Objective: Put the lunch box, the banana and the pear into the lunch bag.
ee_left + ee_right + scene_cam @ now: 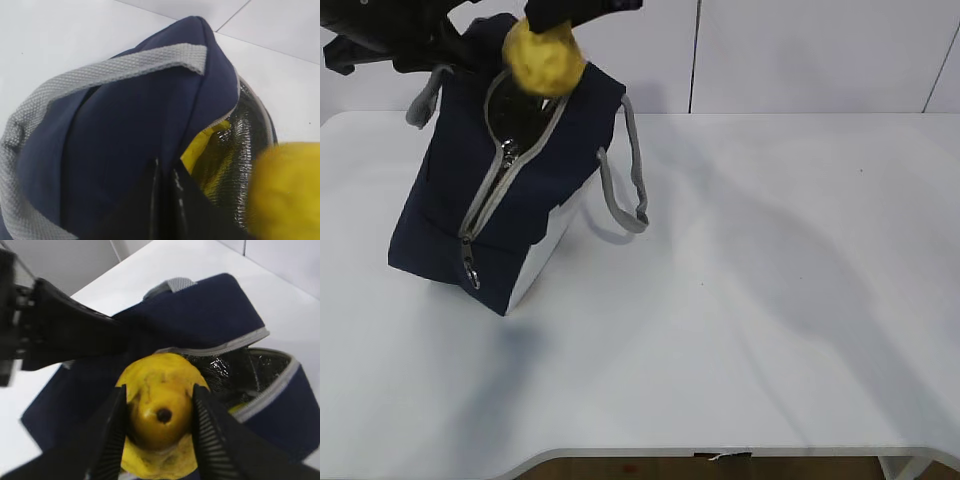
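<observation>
Hanging above the open mouth of the large boxy navy-blue fabric lunch bag [495, 200], the squat yellow pear [544, 57] is pinched between the two black ribbed fingers [112, 435] of the right gripper [159, 427], which press on its opposite sides; the right wrist view looks straight at the fruit's dark end spot. The bag stands tilted near the far left corner of the white surface [750, 300], its grey zipper strip [490, 190] parted at the top and closed lower down, a metal ring pull [471, 274] dangling at the lower end. A grey strap handle [625, 185] loops off its right side, and a white side panel [545, 250] faces right. Inside, a silvery crinkled lining [250, 130] shows, with a strip of yellow [200, 145] visible against it; whether that is the banana cannot be told. The left gripper [165, 200] sits against the bag's upper rim beside the other grey strap [100, 75], its dark fingers close together with navy fabric about them, though a firm grip on the cloth cannot be confirmed.
</observation>
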